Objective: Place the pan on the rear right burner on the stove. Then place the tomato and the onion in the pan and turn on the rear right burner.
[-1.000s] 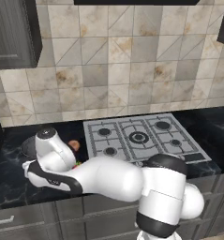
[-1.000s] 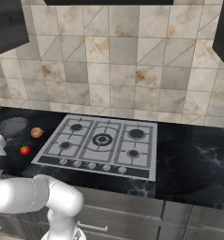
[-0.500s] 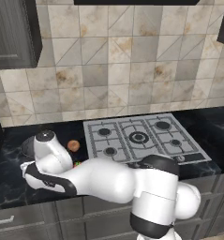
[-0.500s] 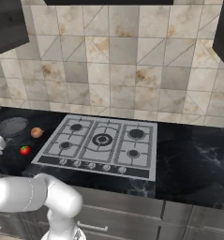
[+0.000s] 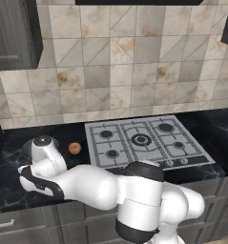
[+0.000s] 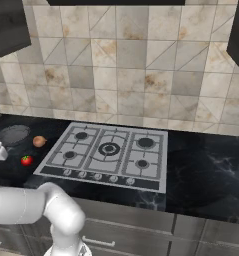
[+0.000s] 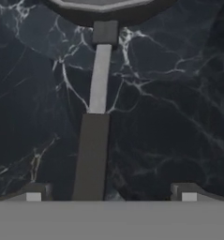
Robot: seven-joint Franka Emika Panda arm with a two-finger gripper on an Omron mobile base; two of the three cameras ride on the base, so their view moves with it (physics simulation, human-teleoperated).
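I am looking at a big black marble counter (image 6: 211, 160) with a tiled wall (image 6: 121, 65) standing behind it. The stove (image 6: 141, 170) is sitting flat in the counter, and its rear right burner (image 6: 145, 143) is lying bare under the grate. My white arm (image 5: 101, 186) is bending low across the left side, and in the left base view it is hiding most of the pan (image 5: 27, 147). In the right base view the pan (image 6: 13, 134) is sitting on the counter, well left of the stove. The onion (image 6: 39, 141) is resting between the pan and the stove, and the tomato (image 6: 26, 160) is lying nearer to me, apart from both.

In the hand view, the gripper (image 7: 111, 194) is hanging over the pan's handle (image 7: 92, 154) with its fingers spread wide (one tip on each side, the handle nearer the left tip). I cannot tell if they are touching it. The pan bowl (image 7: 108, 9) is cut off at the top edge.
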